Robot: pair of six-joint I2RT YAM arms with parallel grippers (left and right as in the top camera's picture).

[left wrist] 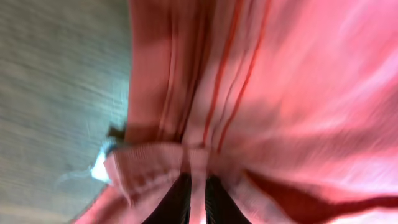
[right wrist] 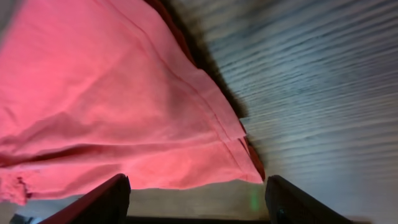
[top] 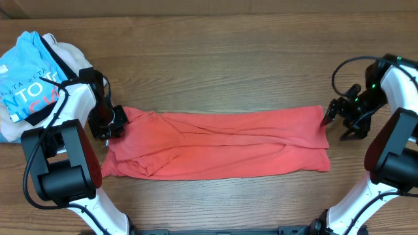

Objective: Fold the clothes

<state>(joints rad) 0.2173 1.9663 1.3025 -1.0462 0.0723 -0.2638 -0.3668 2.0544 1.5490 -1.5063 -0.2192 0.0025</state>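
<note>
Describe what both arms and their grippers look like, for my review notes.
The left arm and right arm share white shells, black joint housings and dark, reddish-looking lower links. Thin black cables loop along each; a small green light glows on the right one. The left gripper and right gripper are black with dark fingers.

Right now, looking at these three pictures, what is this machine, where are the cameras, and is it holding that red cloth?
These are two robot arms at a wooden table, each ending in a two-finger gripper. The wide picture looks down from above; the close-ups come from wrist cameras. A coral-red T-shirt lies folded into a long strip. The left gripper pinches one end; the right gripper stands open by the other, holding nothing. A light-blue T-shirt sits bunched aside.
</note>
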